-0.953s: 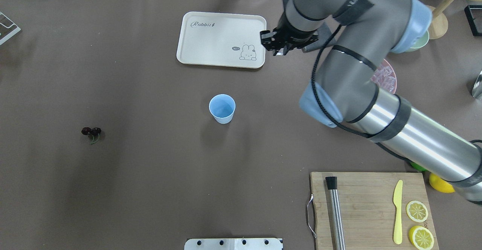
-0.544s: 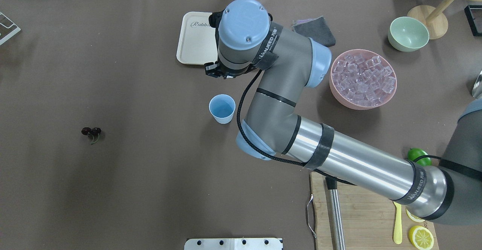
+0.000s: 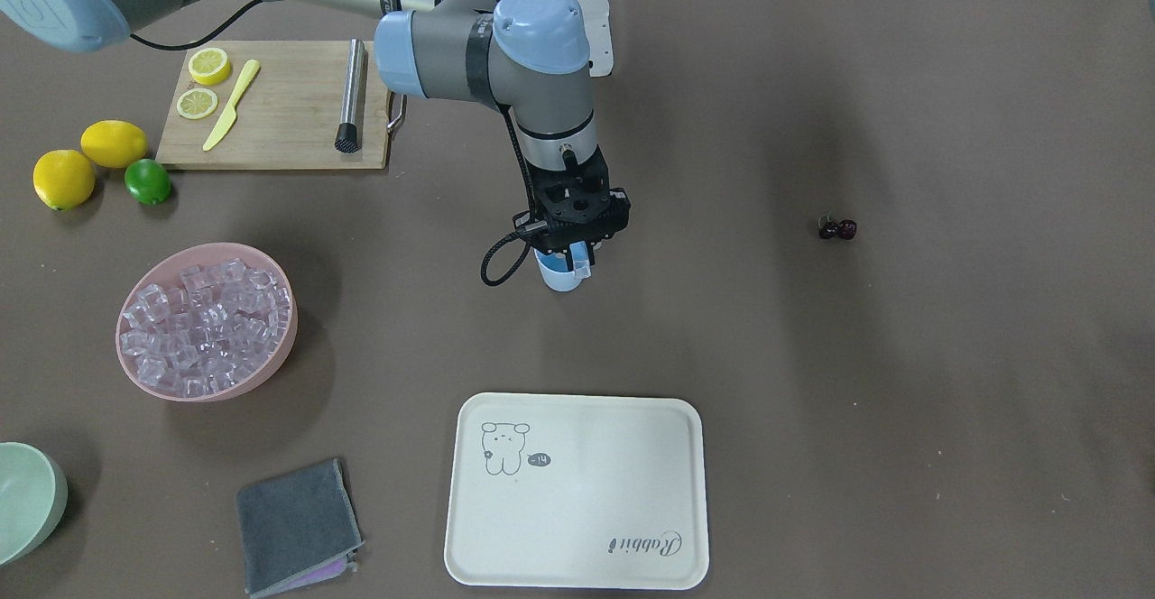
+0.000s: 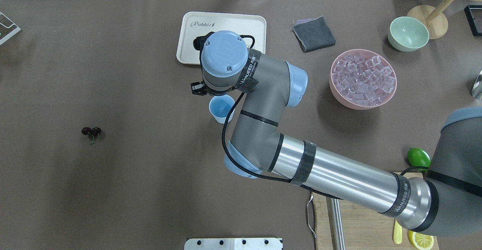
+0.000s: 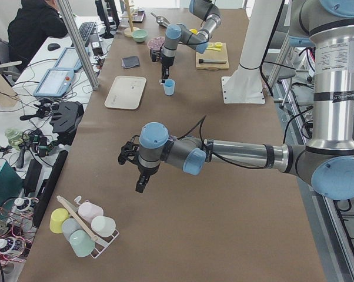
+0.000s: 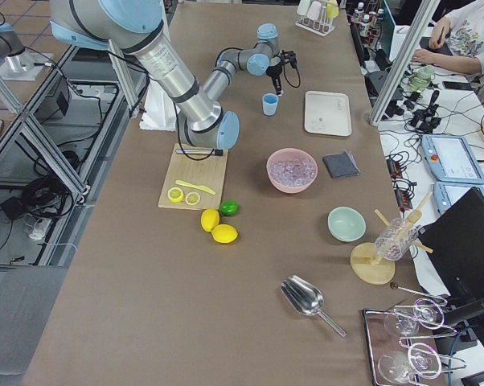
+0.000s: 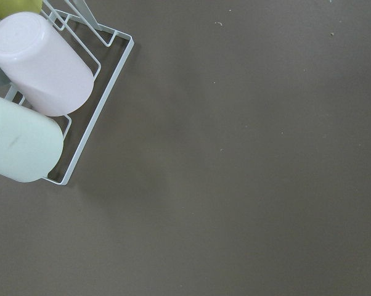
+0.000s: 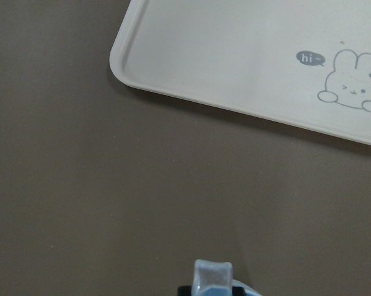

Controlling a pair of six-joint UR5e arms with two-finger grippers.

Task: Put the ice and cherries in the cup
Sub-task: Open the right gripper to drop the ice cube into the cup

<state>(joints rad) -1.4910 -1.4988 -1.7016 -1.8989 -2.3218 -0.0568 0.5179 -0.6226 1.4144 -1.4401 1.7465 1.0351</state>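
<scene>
Within 1 second the right gripper [image 3: 577, 262] has swung from beside the tray [image 4: 226, 20] to just over the cup [image 4: 220, 108]; it pinches 1 ice cube [image 8: 212, 276], the blue rim right beneath in the wrist view; the drop looks imminent. More ice [image 4: 363, 78] fills the pink bowl [image 4: 357, 105]; the cherries [image 4: 91, 131] lie well apart on the bench [image 4: 131, 186], untouched. The left gripper [image 5: 140, 187] shows only from the side; spread or closed, I cannot tell.
</scene>
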